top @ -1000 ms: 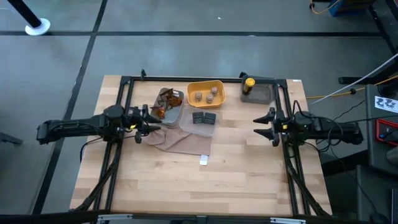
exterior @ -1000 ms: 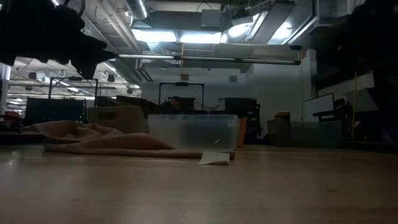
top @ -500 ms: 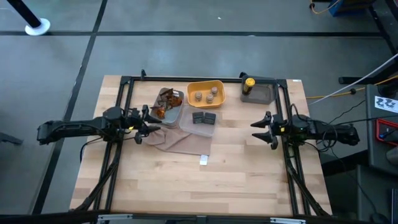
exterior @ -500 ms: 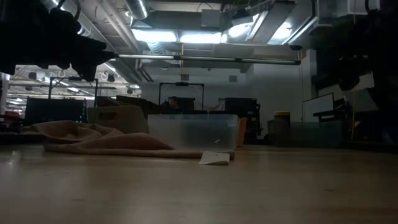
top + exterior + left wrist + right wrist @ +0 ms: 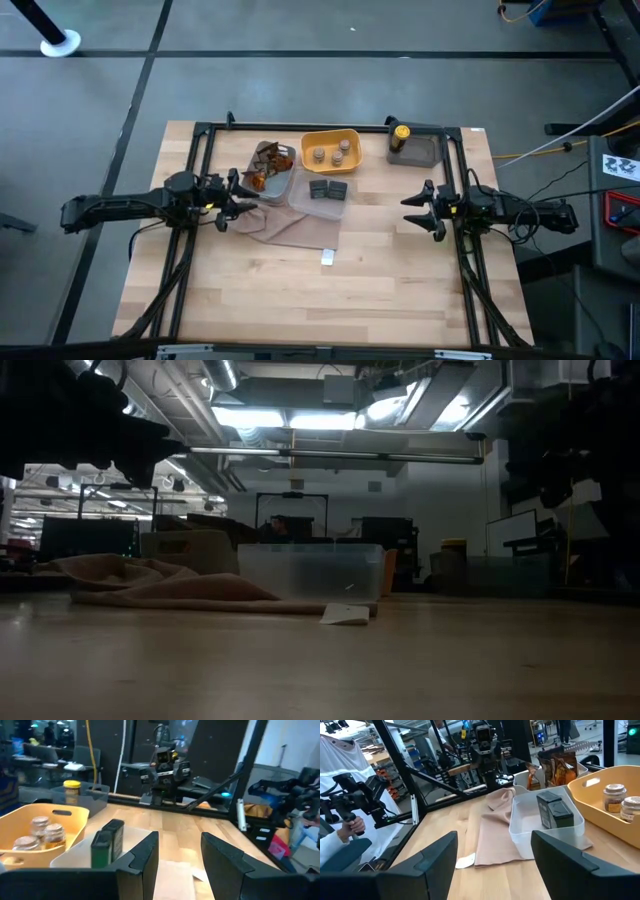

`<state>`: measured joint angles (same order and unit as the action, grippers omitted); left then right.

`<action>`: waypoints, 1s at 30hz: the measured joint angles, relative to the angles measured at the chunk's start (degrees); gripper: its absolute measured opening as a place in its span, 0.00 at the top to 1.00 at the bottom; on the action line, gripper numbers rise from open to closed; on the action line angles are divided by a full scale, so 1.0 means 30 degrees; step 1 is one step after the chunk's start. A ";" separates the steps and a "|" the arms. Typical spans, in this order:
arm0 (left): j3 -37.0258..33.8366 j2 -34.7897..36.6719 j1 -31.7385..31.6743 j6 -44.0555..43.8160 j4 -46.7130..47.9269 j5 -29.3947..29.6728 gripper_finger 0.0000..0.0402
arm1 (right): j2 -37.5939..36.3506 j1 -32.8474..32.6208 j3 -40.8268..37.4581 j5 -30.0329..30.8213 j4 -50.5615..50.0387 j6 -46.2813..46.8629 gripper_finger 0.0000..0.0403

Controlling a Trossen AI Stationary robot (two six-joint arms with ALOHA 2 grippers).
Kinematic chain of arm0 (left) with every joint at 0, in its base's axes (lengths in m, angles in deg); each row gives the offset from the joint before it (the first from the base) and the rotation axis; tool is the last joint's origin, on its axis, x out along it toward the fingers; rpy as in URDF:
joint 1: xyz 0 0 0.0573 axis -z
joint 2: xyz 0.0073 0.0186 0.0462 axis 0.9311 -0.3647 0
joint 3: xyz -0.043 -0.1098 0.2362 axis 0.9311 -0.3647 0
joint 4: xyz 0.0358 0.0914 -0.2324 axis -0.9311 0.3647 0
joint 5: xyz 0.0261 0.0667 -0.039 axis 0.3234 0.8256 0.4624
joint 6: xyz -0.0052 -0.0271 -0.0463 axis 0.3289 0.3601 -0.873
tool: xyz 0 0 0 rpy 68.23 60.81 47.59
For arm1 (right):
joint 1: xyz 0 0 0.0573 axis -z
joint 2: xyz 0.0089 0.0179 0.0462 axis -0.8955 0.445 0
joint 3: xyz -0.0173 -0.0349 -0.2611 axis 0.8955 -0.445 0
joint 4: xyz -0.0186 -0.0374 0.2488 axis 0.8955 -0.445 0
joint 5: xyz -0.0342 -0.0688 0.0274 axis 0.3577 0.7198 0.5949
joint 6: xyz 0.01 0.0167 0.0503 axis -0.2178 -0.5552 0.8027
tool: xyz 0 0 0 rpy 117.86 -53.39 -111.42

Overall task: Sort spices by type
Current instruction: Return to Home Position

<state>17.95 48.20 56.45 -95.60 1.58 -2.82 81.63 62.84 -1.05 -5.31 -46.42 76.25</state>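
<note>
The spices sit in trays at the table's far middle. Brown and orange foil packets [image 5: 268, 162] fill a grey tray, tan jars [image 5: 332, 153] a yellow tray [image 5: 352, 136], and dark boxes [image 5: 327, 190] a clear tray [image 5: 520, 827]. A yellow-capped bottle [image 5: 400, 132] stands in a grey tray [image 5: 422, 152] at the far right. My left gripper [image 5: 240, 198] hovers open over the left edge of the beige cloth [image 5: 295, 228], pointing level toward the right. My right gripper [image 5: 410, 208] hovers open right of the clear tray, pointing left. Nothing lies between either pair of fingers [image 5: 145, 855] [image 5: 440, 851].
A small white slip [image 5: 328, 257] lies on the bare wood just near of the cloth. A black frame [image 5: 300, 127] borders the table's far, left and right sides. The near half of the table is bare wood. A person [image 5: 342, 795] stands beyond the table's left side.
My right gripper has sunk a little and shifted slightly toward the table's middle, its fingers still as wide apart. The spices, trays and cloth lie as before.
</note>
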 joint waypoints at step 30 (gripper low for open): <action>0.0000 0.5012 0.0000 0.0452 0.4492 -0.1286 0.67 | 0.0007 0.0001 -0.0036 -0.1126 0.0235 -0.0243 0.37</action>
<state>17.95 63.24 56.45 -94.24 15.05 -6.68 81.66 62.85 -1.16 -8.69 -45.71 75.52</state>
